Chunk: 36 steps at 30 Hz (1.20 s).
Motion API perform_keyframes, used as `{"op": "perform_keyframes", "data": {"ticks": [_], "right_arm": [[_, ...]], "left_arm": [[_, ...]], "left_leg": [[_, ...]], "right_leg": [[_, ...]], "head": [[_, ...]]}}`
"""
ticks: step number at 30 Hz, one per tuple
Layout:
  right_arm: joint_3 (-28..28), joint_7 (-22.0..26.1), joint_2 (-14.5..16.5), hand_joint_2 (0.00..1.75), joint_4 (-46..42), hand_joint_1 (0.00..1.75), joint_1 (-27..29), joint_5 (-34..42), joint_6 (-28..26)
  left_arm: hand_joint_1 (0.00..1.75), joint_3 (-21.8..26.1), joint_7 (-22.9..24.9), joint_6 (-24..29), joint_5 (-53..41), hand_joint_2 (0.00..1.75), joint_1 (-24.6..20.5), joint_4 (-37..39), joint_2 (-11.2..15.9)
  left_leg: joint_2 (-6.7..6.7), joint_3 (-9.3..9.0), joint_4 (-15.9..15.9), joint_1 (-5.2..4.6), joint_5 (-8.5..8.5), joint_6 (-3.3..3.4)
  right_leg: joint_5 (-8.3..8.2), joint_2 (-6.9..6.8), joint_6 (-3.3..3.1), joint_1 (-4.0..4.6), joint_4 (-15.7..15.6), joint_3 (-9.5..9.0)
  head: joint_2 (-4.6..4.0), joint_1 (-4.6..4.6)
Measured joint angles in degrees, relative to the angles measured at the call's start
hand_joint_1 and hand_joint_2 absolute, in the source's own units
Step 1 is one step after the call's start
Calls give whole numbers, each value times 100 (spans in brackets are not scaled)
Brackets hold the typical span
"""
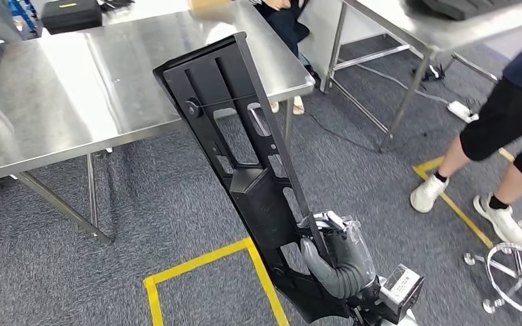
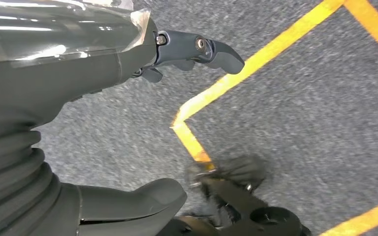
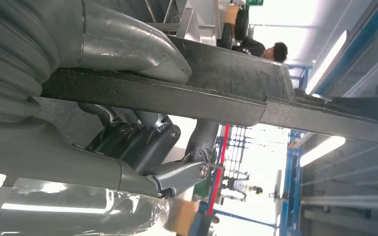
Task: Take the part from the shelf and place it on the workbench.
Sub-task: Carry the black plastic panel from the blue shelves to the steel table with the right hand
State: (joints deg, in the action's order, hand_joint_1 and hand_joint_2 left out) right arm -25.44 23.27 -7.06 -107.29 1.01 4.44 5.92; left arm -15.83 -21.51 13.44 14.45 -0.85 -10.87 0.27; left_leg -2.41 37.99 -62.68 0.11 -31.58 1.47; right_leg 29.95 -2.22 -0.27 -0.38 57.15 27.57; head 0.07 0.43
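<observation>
While I'm watching the head view, the right robot hand (image 1: 336, 261) is gripping the black part (image 1: 245, 163) near its lower end, thumb and fingers (image 3: 177, 177) wrapped around its edge. The part is standing tilted in the air, top end over the steel table (image 1: 75, 88) edge. The left robot hand (image 2: 128, 64) is hanging over the carpet (image 2: 300, 113), fingers apart, holding nothing

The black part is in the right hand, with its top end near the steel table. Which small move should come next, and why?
Probably carry the black part forward and begin to tilt it flat over the steel workbench. The right hand grips it near its lower end and it stands steeply tilted, with its upper end just at the bench's near edge, so most of it hangs over the carpet.
</observation>
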Motion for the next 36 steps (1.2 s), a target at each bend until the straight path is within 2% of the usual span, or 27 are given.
{"op": "perform_keyframes", "data": {"ticks": [1,2,4,6,7,8,10,11,12,13,14,15,16,17,19,20,22,24,25,26,27,28,30,31,32,33,36], "right_arm": [[-5,-3,0,175,7,175,-2,-2,-6],[-12,-8,1,175,13,175,-4,-6,-13],[-27,-16,1,175,17,175,-13,-13,-21],[-40,-17,1,175,16,175,-42,-17,-25],[-45,-17,1,175,17,175,-59,-16,-26],[-48,-16,-1,175,21,175,-70,-15,-27],[-56,-17,-9,175,36,175,-77,-15,-28],[-61,-18,-14,175,45,175,-75,-15,-28],[-65,-19,-17,175,52,175,-76,-15,-28],[-69,-19,-19,175,57,175,-77,-15,-28],[-72,-19,-19,175,60,175,-79,-15,-28],[-75,-19,-20,175,64,175,-81,-14,-28],[-79,-20,-21,175,68,175,-83,-14,-28],[-82,-21,-22,175,73,175,-84,-15,-28],[-86,-22,-22,175,75,175,-90,-15,-28],[-86,-23,-20,175,74,175,-95,-18,-29],[-86,-24,-14,175,69,175,-100,-26,-38],[-85,-26,-14,175,67,175,-93,-32,-44],[-85,-27,-15,175,67,175,-89,-32,-44],[-86,-28,-15,175,67,175,-86,-32,-44],[-88,-30,-15,175,67,175,-85,-31,-44],[-90,-31,-15,175,67,175,-84,-31,-44],[-92,-35,-15,175,66,175,-85,-30,-44],[-91,-37,-15,175,65,175,-85,-28,-44],[-91,-39,-15,175,64,175,-86,-27,-44],[-92,-42,-15,175,63,175,-86,-26,-44],[-100,-49,-17,175,55,175,-87,-25,-43]], "left_arm": [[0,-1,-1,3,1,175,-1,2,2],[0,-1,-2,5,2,175,-2,4,0],[0,-2,-3,8,3,175,-8,4,-12],[0,-1,-7,13,4,175,-18,1,-26],[0,0,-7,17,4,175,-28,-1,-30],[0,1,-8,21,4,175,-37,-1,-29],[0,1,-6,27,4,175,-49,-1,-31],[0,1,-6,27,4,175,-46,-1,-35],[0,1,-6,27,4,175,-42,-1,-39],[0,1,-6,27,4,175,-37,-1,-43],[0,1,-6,27,4,175,-33,-1,-46],[0,1,-6,27,4,175,-34,0,-46],[0,1,-6,27,4,175,-36,1,-45],[0,1,-6,27,4,175,-32,2,-43],[0,1,-6,27,4,175,-11,3,-42],[0,0,-6,26,4,175,2,4,-42],[0,-1,-8,14,3,175,1,4,-45],[0,-1,-10,1,2,175,-15,3,-44],[0,-1,-10,-2,2,175,-19,3,-43],[0,-1,-10,-6,1,175,-16,3,-43],[0,-2,-9,-10,1,175,-12,3,-43],[0,-1,-9,-15,0,175,-8,3,-39],[0,-1,-8,-20,0,175,-9,3,-29],[0,-1,-8,-22,0,175,-14,3,-25],[0,-1,-9,-33,0,175,-18,3,-25],[0,-1,-9,-52,0,175,-19,3,-26],[0,-1,-14,-136,0,175,-14,3,-27]], "left_leg": [[-91,-9,165,-23,355,42],[-140,-19,248,-45,619,75],[-29,-67,276,-37,731,80],[99,-142,357,-2,773,108],[168,-179,396,21,772,132],[237,-199,409,21,753,150],[401,-229,410,29,702,173],[489,-257,409,33,672,167],[577,-298,409,39,640,152],[663,-350,408,48,605,132],[748,-398,406,57,568,104],[824,-432,398,54,534,70],[892,-445,392,51,509,34],[949,-440,392,50,497,-1],[1040,-423,413,61,500,-57],[1018,-407,404,66,484,-81],[743,-266,110,59,308,-127],[400,87,-600,59,-19,-163],[326,289,-979,67,-152,-177],[290,431,-1225,74,-202,-189],[273,477,-1279,83,-152,-199],[262,401,-1098,96,-1,-205],[226,-5,-302,123,365,-207],[214,-193,47,124,466,-198],[208,-312,265,116,500,-181],[211,-356,347,95,481,-153],[242,-405,391,81,495,-18]], "right_leg": [[82,-41,28,26,13,-47],[156,-84,65,49,20,-82],[269,-186,151,87,7,-136],[378,-119,211,82,125,-138],[473,-24,224,74,371,-22],[582,89,228,47,743,191],[751,188,257,11,1517,734],[715,198,306,-12,1672,913],[571,207,376,-35,1593,975],[341,232,458,-61,1303,927],[74,318,535,-96,891,822],[-125,427,571,-115,538,715],[-251,517,557,-130,290,626],[-299,576,507,-130,174,581],[-296,517,379,-113,159,540],[-300,469,329,-122,144,523],[-289,365,213,-150,106,474],[-261,262,116,-140,94,438],[-251,218,93,-130,94,430],[-244,183,85,-125,94,424],[-238,157,79,-124,95,417],[-232,140,82,-127,95,406],[-210,124,109,-122,97,377],[-192,121,139,-103,99,367],[-178,118,170,-83,97,360],[-170,114,207,-65,86,352],[-132,111,303,-71,114,356]], "head": [[0,6],[0,16],[0,16],[0,18],[0,21],[0,24],[0,22],[0,21],[0,20],[0,22],[0,24],[0,28],[0,26],[0,23],[0,12],[0,10],[0,-22],[0,-53],[0,-54],[0,-54],[0,-55],[0,-56],[0,-60],[0,-58],[0,-52],[0,-45],[0,-30]]}}
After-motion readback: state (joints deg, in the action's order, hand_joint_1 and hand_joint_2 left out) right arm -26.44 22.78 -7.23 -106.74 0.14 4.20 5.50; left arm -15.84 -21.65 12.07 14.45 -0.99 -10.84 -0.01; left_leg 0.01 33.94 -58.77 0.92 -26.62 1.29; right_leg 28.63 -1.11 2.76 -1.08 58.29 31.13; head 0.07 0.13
